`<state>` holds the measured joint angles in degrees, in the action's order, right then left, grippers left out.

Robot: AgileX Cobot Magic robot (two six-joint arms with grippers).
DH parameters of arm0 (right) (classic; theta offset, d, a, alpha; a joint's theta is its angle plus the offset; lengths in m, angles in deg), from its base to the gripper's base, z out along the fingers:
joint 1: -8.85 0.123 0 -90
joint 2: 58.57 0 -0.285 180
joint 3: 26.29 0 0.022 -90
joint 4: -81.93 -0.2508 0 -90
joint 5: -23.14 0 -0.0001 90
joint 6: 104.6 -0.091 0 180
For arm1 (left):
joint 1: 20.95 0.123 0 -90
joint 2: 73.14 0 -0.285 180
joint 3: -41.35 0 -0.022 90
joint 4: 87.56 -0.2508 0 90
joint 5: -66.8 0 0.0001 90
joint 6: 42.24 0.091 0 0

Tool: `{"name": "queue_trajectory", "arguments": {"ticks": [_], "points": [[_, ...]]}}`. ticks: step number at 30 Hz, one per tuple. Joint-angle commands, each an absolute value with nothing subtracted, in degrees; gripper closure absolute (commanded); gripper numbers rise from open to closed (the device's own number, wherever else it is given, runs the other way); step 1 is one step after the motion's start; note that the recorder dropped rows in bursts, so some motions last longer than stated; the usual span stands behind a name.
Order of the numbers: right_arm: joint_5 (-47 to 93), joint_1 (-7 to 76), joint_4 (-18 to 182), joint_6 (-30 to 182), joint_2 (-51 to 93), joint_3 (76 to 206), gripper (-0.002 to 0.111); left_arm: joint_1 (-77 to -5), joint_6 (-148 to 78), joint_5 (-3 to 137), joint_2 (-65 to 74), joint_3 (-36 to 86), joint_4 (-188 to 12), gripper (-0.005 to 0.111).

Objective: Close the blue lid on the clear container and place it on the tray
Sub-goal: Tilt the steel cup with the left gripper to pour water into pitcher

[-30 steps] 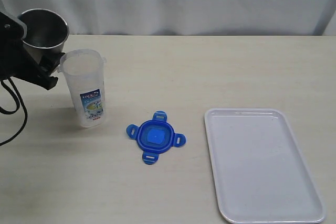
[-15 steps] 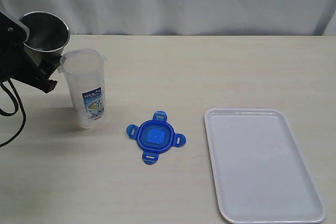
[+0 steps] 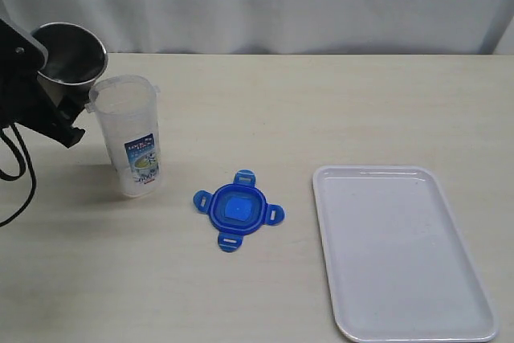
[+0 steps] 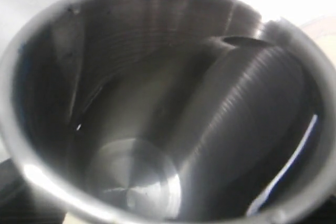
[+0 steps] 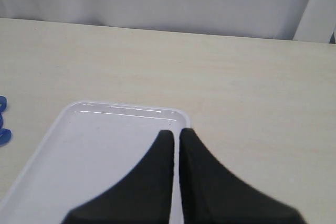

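**A:** Which surface takes up most of the exterior view?

**B:** A tabletop (image 3: 321, 110), pale beige and matte, with a fine wood-like grain running from side to side.

**A:** And what is behind it?

**B:** A white fabric backdrop (image 3: 281, 6) hangs along the table's far edge. It shows soft folds and creases, and it closes off whatever lies beyond.

**A:** What is at the far right?

**B:** A white upright strip (image 3: 506, 38) leans slightly in front of the fabric. What it is cannot be told. The right wrist view shows it too.

**A:** How is the scene lit?

**B:** The light is even and diffuse. Shadows on the tabletop are faint and soft-edged.
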<state>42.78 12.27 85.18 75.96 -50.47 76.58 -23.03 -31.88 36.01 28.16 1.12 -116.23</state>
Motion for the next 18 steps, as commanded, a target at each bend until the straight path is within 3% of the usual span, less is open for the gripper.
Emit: {"name": "queue_trajectory", "arguments": {"ticks": [1, 18], "points": [[42.73, 12.35, 85.35, 76.11, -50.78, 76.49, 0.104, -22.96, -30.85, 33.02, 27.14, 2.05, -115.91, 0.107], [42.73, 12.35, 85.35, 76.11, -50.78, 76.49, 0.104, -22.96, -27.42, 36.02, 27.14, 2.05, -116.02, 0.107]]}}
